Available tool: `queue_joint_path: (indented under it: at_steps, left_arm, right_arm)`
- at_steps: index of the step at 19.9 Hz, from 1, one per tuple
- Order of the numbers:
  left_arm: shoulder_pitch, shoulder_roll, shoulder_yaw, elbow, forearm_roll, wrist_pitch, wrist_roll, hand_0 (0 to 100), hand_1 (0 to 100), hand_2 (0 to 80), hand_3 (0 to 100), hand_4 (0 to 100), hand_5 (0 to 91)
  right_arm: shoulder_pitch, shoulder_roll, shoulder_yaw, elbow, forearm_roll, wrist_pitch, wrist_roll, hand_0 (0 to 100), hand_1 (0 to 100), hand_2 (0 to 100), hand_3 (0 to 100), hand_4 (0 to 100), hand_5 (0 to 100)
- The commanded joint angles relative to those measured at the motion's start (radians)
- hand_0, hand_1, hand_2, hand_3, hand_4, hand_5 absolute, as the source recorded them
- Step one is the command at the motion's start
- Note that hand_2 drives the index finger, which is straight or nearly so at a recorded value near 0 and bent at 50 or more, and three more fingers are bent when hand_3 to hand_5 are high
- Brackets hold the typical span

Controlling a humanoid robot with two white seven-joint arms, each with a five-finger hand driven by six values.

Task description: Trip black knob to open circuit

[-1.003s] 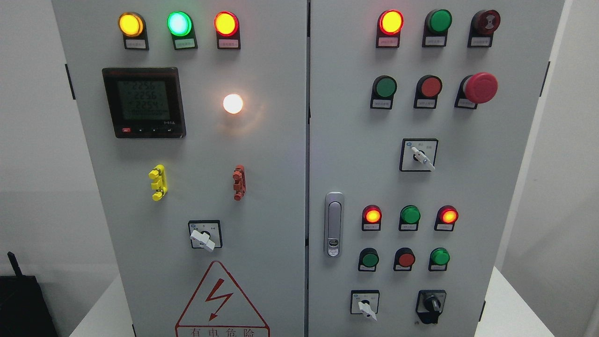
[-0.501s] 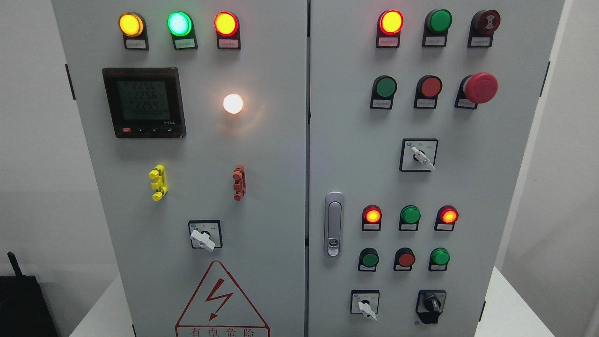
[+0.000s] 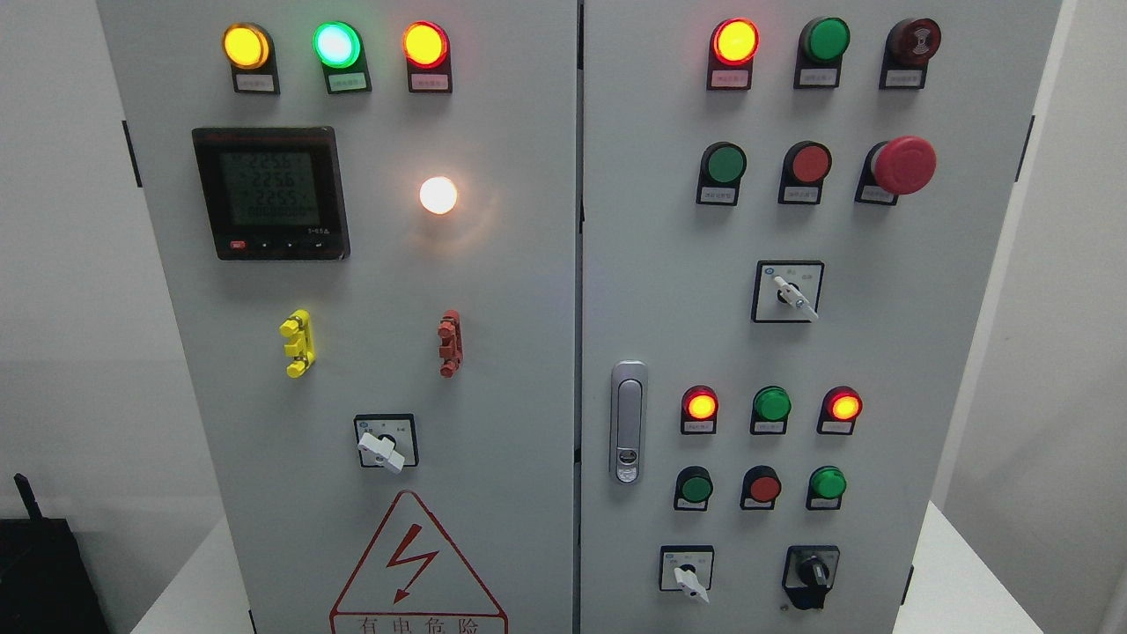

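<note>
We see grey two-door metal control cabinet (image 3: pixel 528 291) head-on. Small black rotary knob (image 3: pixel 811 575) sits bottom right of right door, right of white-handled selector switch (image 3: pixel 688 572); pointer looks roughly vertical, hard to tell. Neither robot hand in frame, so finger state unknown.
</note>
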Motion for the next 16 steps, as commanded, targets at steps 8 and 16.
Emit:
queue_joint_path:
  at_steps: [8, 16]
  left_arm:
    - [-0.002, -0.002, 0.001, 0.0, 0.002, -0.001, 0.0, 12, 39, 0.0, 0, 0, 0.0]
    - [-0.002, -0.002, 0.001, 0.0, 0.002, -0.001, 0.0, 12, 39, 0.0, 0, 0, 0.0]
  right_arm:
    - [0.059, 0.003, -0.01, -0.228, -0.005, -0.026, -0.014, 23, 44, 0, 50, 34, 5]
    - [0.065, 0.003, -0.013, -0.285, -0.005, -0.176, -0.013, 34, 59, 0, 70, 49, 24]
